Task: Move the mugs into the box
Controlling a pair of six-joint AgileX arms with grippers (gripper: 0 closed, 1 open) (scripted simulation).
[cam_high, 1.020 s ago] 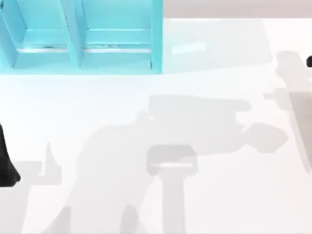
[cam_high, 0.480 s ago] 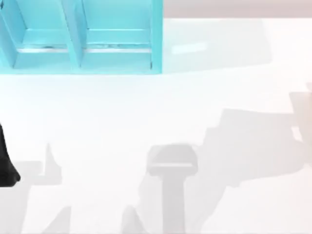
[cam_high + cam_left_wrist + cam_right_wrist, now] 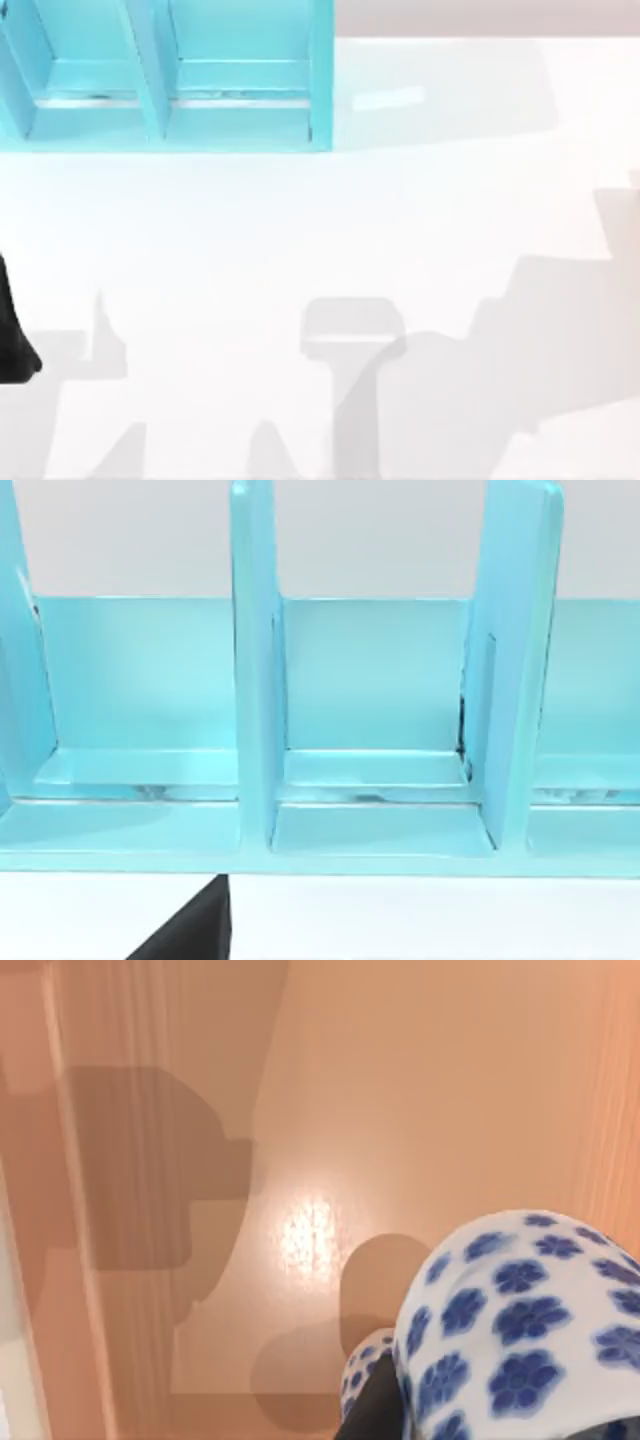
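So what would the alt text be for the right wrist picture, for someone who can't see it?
A white mug with blue flowers sits close to the camera, above a smooth orange-tan surface with a bright glare spot and soft grey shadows. A small patch of the same pattern peeks out beneath it.
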